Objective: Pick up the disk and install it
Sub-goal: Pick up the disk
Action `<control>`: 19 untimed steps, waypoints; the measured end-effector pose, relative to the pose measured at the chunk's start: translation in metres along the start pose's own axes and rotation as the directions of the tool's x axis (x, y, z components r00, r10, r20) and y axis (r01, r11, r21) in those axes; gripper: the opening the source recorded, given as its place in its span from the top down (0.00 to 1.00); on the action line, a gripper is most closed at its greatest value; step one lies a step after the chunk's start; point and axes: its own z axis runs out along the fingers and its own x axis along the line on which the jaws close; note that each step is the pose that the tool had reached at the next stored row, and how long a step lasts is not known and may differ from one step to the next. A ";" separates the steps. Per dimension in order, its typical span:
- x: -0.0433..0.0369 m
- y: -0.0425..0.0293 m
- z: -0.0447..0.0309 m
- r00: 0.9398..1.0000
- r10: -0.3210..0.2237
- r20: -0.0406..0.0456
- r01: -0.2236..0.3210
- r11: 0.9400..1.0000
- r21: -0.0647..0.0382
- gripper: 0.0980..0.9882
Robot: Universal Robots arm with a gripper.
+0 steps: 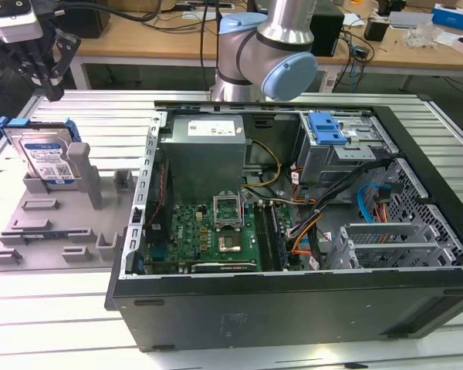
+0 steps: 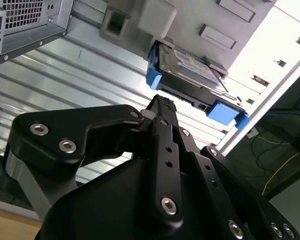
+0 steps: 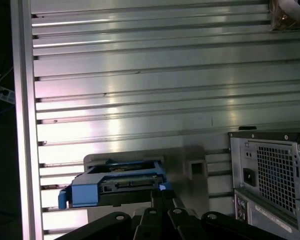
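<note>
My end effector [image 1: 52,91] hangs above the far corner of the tabletop [image 1: 54,308], at the exterior view's left. Its fingers [image 2: 162,102] are drawn narrow, close together, with nothing between them. The disk [image 1: 50,158] stands on edge in a gray holder [image 1: 54,223] just below me, apart from my fingertips. Its blue rail wraps the silver body and its label faces the exterior camera. In both wrist views the disk [image 3: 115,182] sits just beyond my fingertips.
</note>
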 end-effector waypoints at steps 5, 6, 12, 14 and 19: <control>0.0008 -0.0001 0.0000 1.000 0.000 0.000 0.000 1.000 0.000 0.99; 0.0009 -0.0001 0.0000 1.000 0.000 0.000 0.000 1.000 0.000 0.99; 0.0015 -0.0001 0.0000 0.999 -0.044 -0.002 0.044 0.999 -0.001 0.99; 0.0014 -0.0001 0.0003 0.996 -0.086 -0.004 0.086 0.996 -0.002 0.99; 0.0014 -0.0002 0.0013 0.981 -0.196 -0.009 0.196 0.981 -0.005 0.99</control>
